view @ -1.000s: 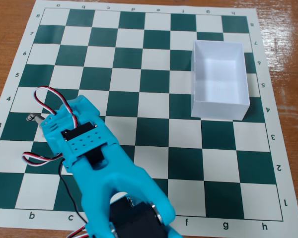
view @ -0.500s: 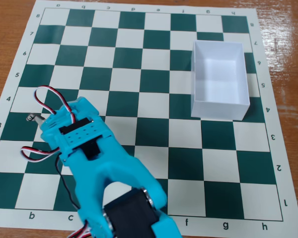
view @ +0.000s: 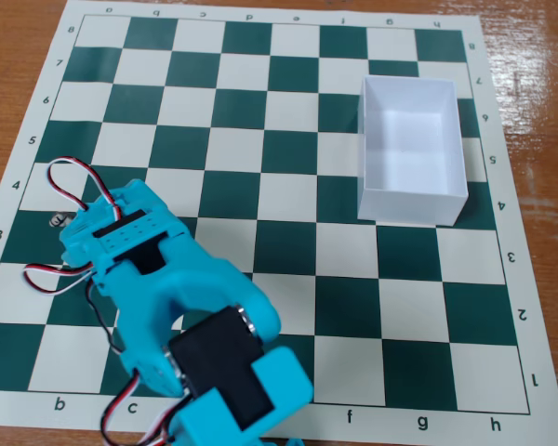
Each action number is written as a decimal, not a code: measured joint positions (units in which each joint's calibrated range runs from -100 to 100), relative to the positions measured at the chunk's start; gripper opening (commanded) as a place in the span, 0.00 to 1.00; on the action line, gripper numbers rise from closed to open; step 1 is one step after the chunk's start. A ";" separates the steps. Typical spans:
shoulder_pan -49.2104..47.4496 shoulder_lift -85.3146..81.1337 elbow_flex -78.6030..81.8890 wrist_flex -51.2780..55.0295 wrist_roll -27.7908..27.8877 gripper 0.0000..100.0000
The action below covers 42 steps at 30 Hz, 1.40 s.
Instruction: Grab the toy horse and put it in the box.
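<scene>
Only a small grey bit of the toy horse shows, on a dark square at the chessboard's left edge. The rest is covered by my arm. My blue gripper reaches in from the bottom left and sits right over the horse. Its jaws are hidden under its own body and servo, so I cannot see how they stand or whether they touch the horse. The white open-topped box stands empty at the right of the board, far from the gripper.
A green-and-white chessboard mat covers most of the wooden table. Red, white and black servo wires loop out on the left of the arm. Several squares lie between the arm and the box.
The arm has swung left and tipped further over the horse, which now shows less. The wrist and servo block have moved up into the frame. The box has not moved.
</scene>
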 measured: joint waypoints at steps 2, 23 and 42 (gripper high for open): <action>0.00 1.70 -1.18 -0.44 0.00 0.29; -0.15 12.34 -9.43 -0.61 -0.94 0.00; 16.80 -12.17 1.54 -0.88 -0.47 0.00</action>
